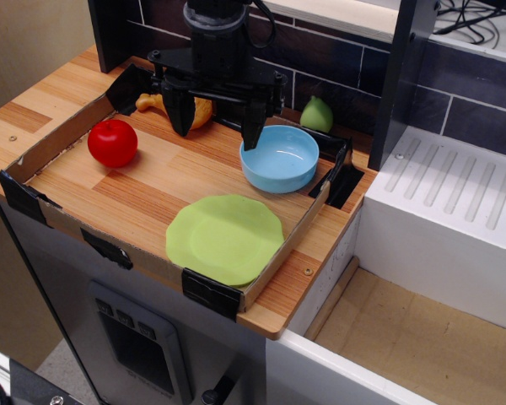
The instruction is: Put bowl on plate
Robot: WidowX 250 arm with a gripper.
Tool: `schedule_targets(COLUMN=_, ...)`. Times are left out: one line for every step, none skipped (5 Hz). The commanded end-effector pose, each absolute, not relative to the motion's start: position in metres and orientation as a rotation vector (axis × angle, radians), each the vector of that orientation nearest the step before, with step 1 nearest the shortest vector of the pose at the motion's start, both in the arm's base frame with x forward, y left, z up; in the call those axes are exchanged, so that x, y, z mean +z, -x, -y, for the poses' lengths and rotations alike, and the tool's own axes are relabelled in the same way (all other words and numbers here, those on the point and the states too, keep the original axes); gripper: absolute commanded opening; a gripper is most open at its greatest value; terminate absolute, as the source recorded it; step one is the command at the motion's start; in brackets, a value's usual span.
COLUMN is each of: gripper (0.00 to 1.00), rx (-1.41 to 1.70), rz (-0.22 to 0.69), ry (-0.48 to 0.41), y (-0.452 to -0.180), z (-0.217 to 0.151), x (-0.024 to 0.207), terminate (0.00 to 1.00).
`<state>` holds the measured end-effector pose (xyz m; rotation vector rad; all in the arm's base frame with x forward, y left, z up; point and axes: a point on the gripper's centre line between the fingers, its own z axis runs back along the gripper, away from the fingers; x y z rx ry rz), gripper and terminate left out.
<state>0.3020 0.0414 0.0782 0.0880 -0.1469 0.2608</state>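
Note:
The light blue bowl [280,159] sits on the wooden board at the back right, inside the cardboard border. The yellow-green plate [225,237] lies flat in front of it, near the front right edge, apart from the bowl. My black gripper [216,121] hangs open just left of the bowl, with its right finger [253,126] next to the bowl's left rim and its left finger [181,114] further left. It holds nothing.
A red tomato-like ball [112,143] sits at the left of the board. A yellow-orange object [201,110] lies behind the gripper, and a green pear [317,115] stands at the back. A low cardboard wall [84,232] rims the board. A white sink unit [451,228] is on the right.

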Motion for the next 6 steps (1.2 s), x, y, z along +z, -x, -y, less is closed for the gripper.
schedule_targets(gripper=1.0, rx=0.261, rz=0.147, ry=-0.088, y=-0.302, z=-0.041, x=0.078, terminate=0.0)
schedule_targets(gripper=1.0, rx=0.425, rz=0.173, ry=-0.06, y=-0.323, z=-0.031, x=0.075, terminate=0.0)
schedule_targets(gripper=1.0, rx=0.539, rz=0.195, ry=-0.03, y=-0.35, z=-0.023, x=0.072, terminate=0.0)
schedule_targets(gripper=1.0, rx=0.624, rz=0.207, ry=-0.003, y=-0.372, z=-0.02, x=0.069, terminate=0.0)
schedule_targets(gripper=1.0, rx=0.611, rz=0.208, ry=-0.013, y=-0.38, z=-0.006, x=0.06, terminate=0.0)
schedule_targets(gripper=1.0, rx=0.604, rz=0.2, ry=-0.033, y=-0.382, z=0.005, x=0.048, terminate=0.0)
